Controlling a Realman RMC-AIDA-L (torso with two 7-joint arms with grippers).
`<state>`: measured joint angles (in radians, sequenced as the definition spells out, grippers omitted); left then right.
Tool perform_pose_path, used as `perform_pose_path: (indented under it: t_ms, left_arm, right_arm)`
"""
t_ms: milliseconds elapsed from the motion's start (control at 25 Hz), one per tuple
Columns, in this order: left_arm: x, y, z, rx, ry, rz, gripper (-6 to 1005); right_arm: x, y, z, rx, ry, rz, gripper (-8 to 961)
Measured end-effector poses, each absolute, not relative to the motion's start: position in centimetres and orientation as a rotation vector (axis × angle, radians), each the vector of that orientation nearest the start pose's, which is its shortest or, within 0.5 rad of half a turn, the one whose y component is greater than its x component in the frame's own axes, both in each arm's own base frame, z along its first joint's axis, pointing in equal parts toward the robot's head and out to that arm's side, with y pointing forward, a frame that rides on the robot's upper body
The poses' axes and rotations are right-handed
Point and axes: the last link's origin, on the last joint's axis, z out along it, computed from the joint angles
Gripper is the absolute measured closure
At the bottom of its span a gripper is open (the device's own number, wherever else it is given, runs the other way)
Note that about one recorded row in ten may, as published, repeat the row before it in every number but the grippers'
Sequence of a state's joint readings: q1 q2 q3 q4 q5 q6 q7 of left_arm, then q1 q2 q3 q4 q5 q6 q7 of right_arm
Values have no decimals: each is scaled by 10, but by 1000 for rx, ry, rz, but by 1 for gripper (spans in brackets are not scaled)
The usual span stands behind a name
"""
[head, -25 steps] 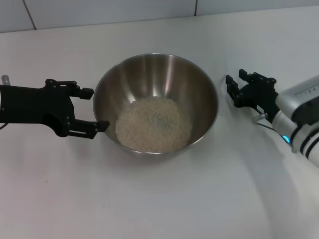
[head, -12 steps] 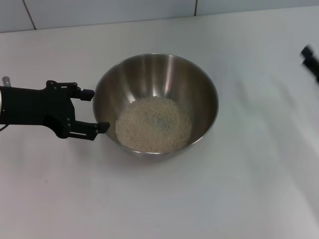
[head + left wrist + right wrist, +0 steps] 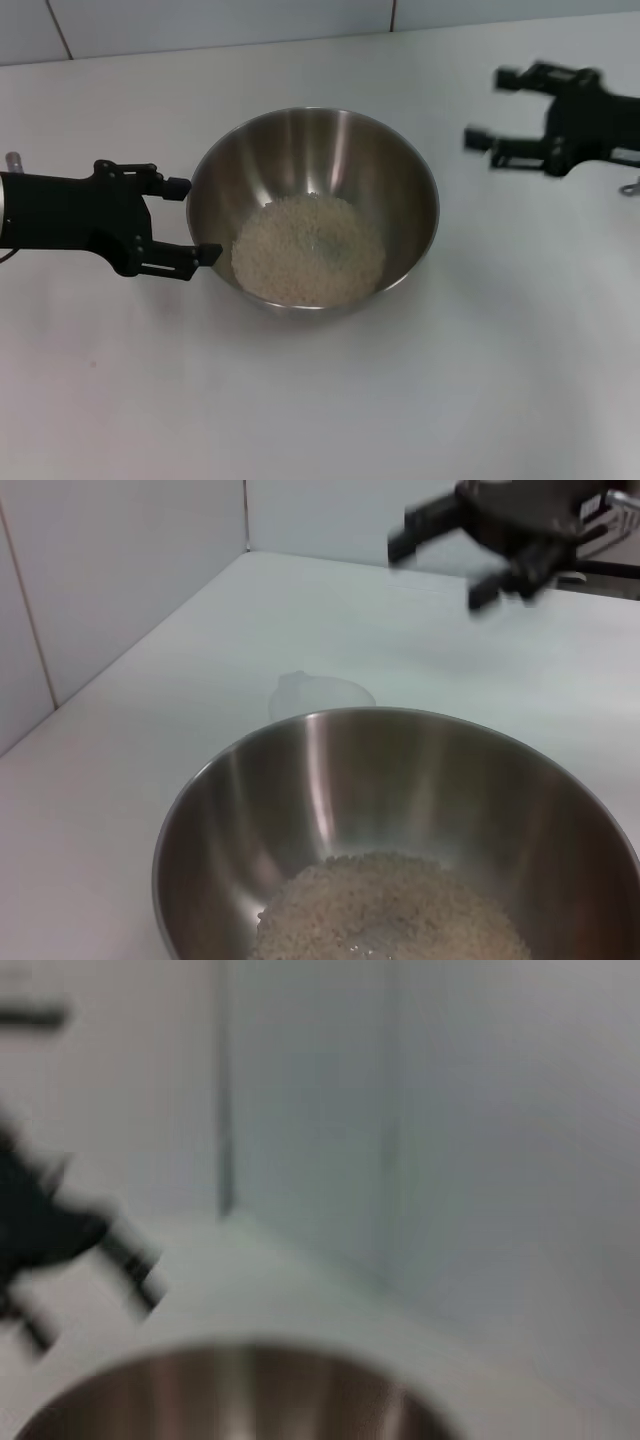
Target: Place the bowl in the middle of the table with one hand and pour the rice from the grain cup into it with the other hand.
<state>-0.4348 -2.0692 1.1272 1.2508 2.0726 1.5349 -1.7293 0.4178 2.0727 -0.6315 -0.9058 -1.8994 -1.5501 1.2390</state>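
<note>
The steel mixing bowl [image 3: 312, 205] sits mid-tabletop [image 3: 300, 400] holding the rice [image 3: 308, 250]. Your left claw [image 3: 185, 218] brackets its rim, spread wide and empty; your right claw [image 3: 485, 110] hangs apart, spread, holding nothing. A clear cup shows.

Shiny brushed-steel bowl [image 3: 312, 205] holds matt, grainy rice [image 3: 308, 250] on a smooth white table [image 3: 400, 400].

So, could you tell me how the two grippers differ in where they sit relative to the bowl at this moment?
The left gripper sits right at the bowl's rim, one open finger on each side of its wall; the right gripper is well clear of the bowl, on its far right, over bare table. The left gripper looks sharp, the right one smeared. Both are black, open and empty.
</note>
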Motion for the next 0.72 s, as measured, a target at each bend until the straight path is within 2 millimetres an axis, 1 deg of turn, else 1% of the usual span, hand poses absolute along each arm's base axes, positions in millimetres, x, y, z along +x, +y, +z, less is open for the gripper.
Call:
perform_pose_path:
  t_ms: [80,240,440,720]
  left_arm:
    - [-202,336,23,-2881,-309,-196,135]
    - [-201,336,22,-2883,-307,-198,135]
    - [-202,336,21,-2885,-311,-198,135]
    - [-201,336,21,-2887,-308,-197,135]
  right_arm:
    - [262,339,60,-2610,313,481,144]
    - [238,347,58,-2713,351,322,144]
    - [224,350,58,-2739,346,293,144]
    - [222,350,58,-2742,354,293,143]
